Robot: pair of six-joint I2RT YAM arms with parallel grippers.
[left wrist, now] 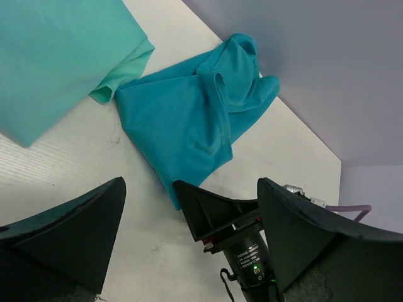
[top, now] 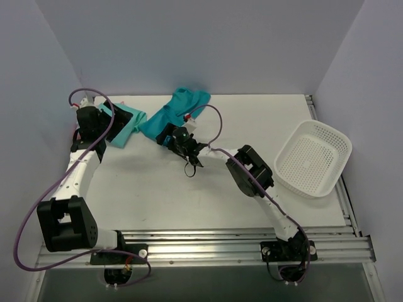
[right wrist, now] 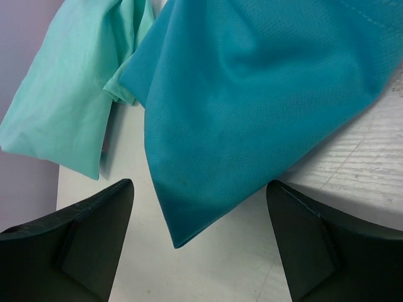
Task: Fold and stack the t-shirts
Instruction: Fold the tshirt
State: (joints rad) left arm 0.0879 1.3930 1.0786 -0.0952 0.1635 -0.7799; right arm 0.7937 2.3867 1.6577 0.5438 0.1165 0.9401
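The deep teal t-shirt (top: 179, 108) lies crumpled at the back middle of the table. The mint green t-shirt (top: 129, 123) lies folded at the back left, touching it. My right gripper (top: 167, 136) is open just above the table, and the teal shirt's near corner (right wrist: 189, 214) lies between its fingers without being pinched. My left gripper (top: 113, 124) is open and empty beside the mint shirt (left wrist: 56, 56). It faces the teal shirt (left wrist: 182, 119) and the right gripper's finger (left wrist: 211, 211). A thin pink sliver (right wrist: 102, 150) shows at the mint shirt's edge; the pink shirt is otherwise hidden.
A white perforated basket (top: 332, 130) stands at the right edge of the table. Grey walls close in the back and both sides. A purple cable (top: 211, 119) loops over the table behind the right wrist.
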